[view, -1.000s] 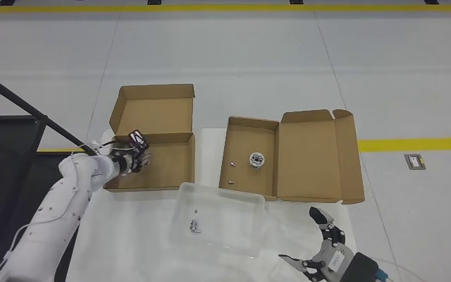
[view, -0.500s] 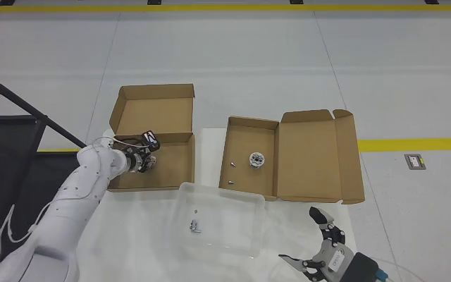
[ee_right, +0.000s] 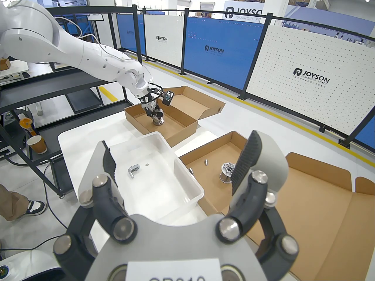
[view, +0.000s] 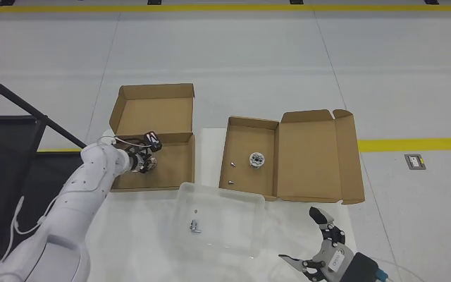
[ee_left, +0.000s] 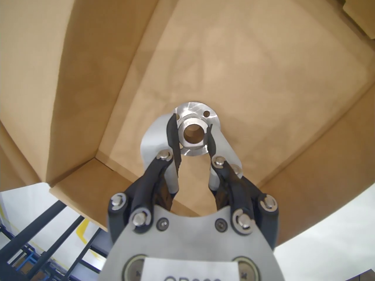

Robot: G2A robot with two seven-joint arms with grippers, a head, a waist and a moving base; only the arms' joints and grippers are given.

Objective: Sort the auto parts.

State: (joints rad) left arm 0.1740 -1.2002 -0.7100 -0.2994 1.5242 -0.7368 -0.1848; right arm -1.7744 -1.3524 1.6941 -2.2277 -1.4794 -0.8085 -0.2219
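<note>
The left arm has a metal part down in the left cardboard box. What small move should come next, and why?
Probably the left gripper should open its fingers and let go. It is shut on the flanged metal bushing, low over the floor of the left cardboard box and inside its walls, so the part should land there. Whether it touches the floor is unclear.

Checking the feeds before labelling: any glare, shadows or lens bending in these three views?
Left wrist view: bright glare on the flanged metal part gripped by the left gripper, and the cardboard box walls bow into curves. Right wrist view: the fence rail curves behind the open right gripper. Top view: evenly lit, table edges stay straight.
</note>
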